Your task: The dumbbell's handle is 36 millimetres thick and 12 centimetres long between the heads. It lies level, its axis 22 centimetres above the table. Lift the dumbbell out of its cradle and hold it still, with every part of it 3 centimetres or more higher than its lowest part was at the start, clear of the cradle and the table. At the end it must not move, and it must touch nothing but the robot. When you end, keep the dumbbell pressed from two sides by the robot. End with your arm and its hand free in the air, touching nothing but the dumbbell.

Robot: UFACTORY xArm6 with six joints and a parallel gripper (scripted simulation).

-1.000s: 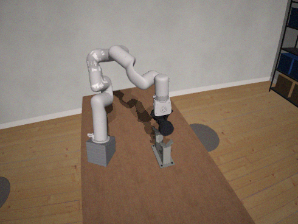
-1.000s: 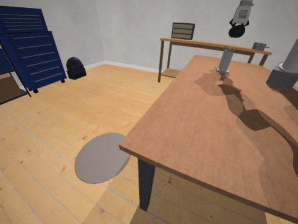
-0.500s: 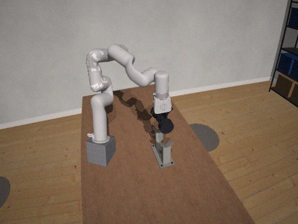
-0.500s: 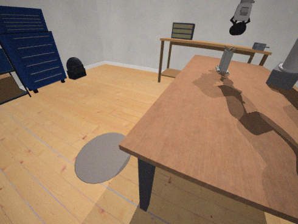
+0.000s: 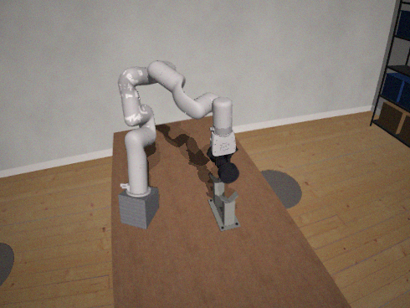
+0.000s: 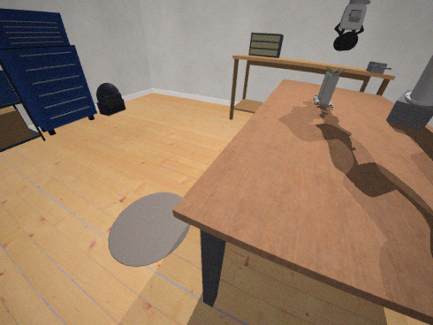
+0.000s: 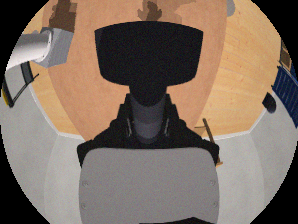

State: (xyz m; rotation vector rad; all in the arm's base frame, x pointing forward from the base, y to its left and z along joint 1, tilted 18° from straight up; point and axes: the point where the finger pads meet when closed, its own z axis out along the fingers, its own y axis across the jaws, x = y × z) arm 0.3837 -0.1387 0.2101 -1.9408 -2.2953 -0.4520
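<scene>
The dark dumbbell (image 5: 228, 172) (image 6: 345, 42) (image 7: 148, 50) hangs in the air, level, well above the grey cradle (image 5: 226, 209) (image 6: 328, 88) and clear of it. My gripper (image 5: 221, 163) (image 6: 349, 33) (image 7: 147, 102) points straight down and is shut on the dumbbell's handle, one finger on each side. In the wrist view one head fills the middle, the handle sits between the fingers, and the near head is hidden by the hand. The cradle stands empty on the brown table (image 5: 176, 259) (image 6: 287, 185), directly below the dumbbell.
The arm's grey base block (image 5: 138, 207) (image 6: 408, 116) stands at the table's left side. A side table (image 6: 309, 66) with a box (image 6: 266, 45) stands beyond. Blue racks (image 6: 44, 75) and a shelf (image 5: 397, 84) line the walls.
</scene>
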